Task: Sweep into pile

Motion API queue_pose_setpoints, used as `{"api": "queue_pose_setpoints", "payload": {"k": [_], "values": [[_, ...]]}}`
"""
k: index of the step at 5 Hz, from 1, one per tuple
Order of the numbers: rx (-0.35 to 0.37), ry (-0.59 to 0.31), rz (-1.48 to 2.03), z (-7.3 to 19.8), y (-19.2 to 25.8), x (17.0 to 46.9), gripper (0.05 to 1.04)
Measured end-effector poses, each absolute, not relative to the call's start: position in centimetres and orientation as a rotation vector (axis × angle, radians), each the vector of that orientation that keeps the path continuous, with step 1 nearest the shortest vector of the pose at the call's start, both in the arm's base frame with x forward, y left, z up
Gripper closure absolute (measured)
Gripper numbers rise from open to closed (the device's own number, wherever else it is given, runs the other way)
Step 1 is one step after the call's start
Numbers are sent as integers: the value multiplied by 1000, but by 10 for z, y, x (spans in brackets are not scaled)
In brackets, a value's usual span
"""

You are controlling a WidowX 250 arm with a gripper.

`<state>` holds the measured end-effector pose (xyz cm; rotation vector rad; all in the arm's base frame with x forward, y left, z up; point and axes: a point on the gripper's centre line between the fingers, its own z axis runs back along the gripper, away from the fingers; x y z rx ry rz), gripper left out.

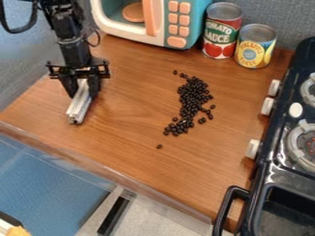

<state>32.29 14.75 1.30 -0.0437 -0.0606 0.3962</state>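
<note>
1. The brown wooden table (126, 152) carries everything but the stove; its near edge slants down toward the right in the view.
2. The black toy stove (269, 173) stands along the right edge, pale knobs facing the table.
3. The toy microwave (192, 25) sits at the back edge; its door is white with an orange handle, its buttons orange.
4. The black gripper (82, 86) hangs over the left part of the table; its fingers are clamped on the grey bar (80, 105), which slants down toward the near edge.
5. Two cans stand close together at the back, right of the microwave; the red and green can (220, 33) has pale lettering and pictured tomatoes, while the yellow can (254, 47) has lettering around a round emblem.
6. The black beans (192, 97) lie right of the gripper, well apart from it and the bar — a long heap between microwave and stove, with strays around it; one sits alone toward the near edge.
</note>
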Motion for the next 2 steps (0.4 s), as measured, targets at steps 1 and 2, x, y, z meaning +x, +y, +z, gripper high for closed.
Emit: {"api": "queue_pose_setpoints", "payload": {"k": [1, 2], "values": [[-65, -58, 386, 22, 148, 316, 87], [-52, -187, 368, 76, 150, 314, 79]]}}
